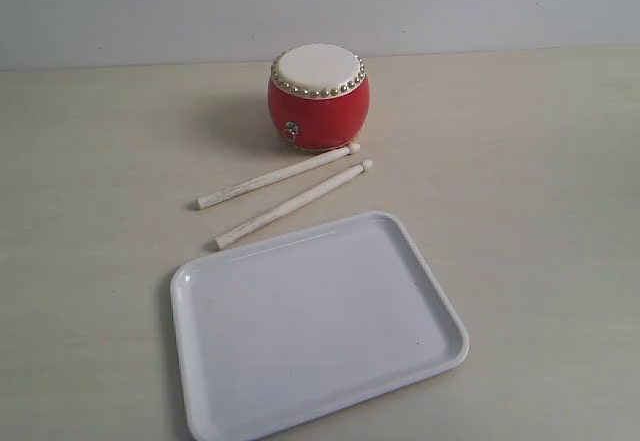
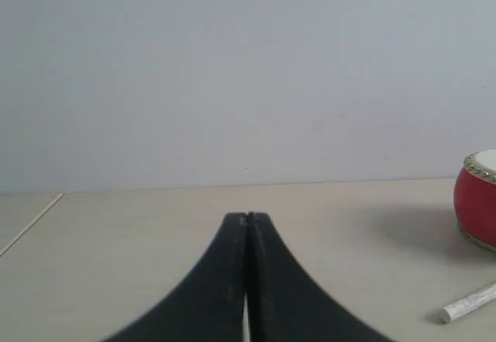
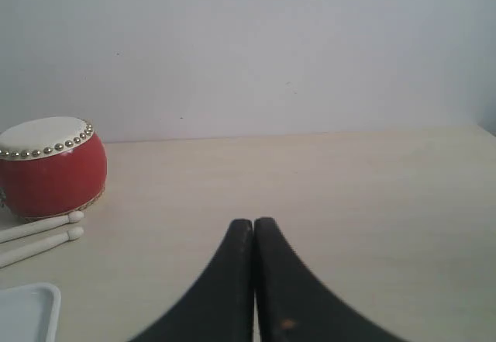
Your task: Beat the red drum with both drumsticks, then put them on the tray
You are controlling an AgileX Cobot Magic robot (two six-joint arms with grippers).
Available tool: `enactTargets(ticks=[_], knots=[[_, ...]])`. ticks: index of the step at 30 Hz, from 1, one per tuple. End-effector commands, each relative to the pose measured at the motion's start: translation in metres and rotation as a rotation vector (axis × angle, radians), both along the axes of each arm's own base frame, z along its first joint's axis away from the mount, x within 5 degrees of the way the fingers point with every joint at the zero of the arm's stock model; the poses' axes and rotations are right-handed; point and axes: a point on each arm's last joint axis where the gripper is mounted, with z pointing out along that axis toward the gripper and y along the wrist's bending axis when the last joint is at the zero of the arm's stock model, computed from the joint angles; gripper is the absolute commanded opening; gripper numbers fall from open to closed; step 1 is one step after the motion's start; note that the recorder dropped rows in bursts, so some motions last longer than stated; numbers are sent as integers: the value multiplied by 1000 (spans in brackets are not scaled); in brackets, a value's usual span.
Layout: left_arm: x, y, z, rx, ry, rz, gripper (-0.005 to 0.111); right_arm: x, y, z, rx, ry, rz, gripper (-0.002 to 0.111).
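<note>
red drum (image 1: 318, 99): upright on the table (image 1: 540, 211), cream skin facing up, well behind the tray and apart from it.
rear drumstick (image 1: 278, 176): flat on the table, its rounded tip at the foot of the drum. Whether it touches the drum I cannot tell.
front drumstick (image 1: 293, 204): flat beside the rear one, almost parallel with a narrow gap between them. Its butt end is just beside the tray's far rim, outside it.
tray (image 1: 320, 331): white, lying flat nearest the exterior camera and turned a little askew. Its whole floor shows plain white, and both sticks lie outside the rim, between tray and drum.
left gripper (image 2: 247, 219): dark fingers pressed together with no gap, nothing between them, well above the table with the drum off to one side.
right gripper (image 3: 253, 224): fingers likewise pressed tip to tip and holding nothing, with the drum, both stick tips and a tray corner in its view.
wall (image 1: 150, 6): plain and pale, behind the table.
</note>
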Motion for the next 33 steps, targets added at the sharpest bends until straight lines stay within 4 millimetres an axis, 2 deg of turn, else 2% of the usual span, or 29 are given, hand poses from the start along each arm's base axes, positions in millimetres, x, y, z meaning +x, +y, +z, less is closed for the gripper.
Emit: enactTargets(ticks=[1, 16, 22, 33], knots=[[0, 0, 1, -6, -8, 1, 0, 0, 0, -1, -7, -7, -3, 0], [0, 0, 1, -6, -8, 1, 0, 0, 0, -1, -7, -7, -3, 0], [-1, 0, 8, 266, -91, 21, 0, 0, 0, -1, -7, -7, -3, 0], [-2, 0, 12, 264, -132, 26, 0, 0, 0, -1, -7, -7, -3, 0]])
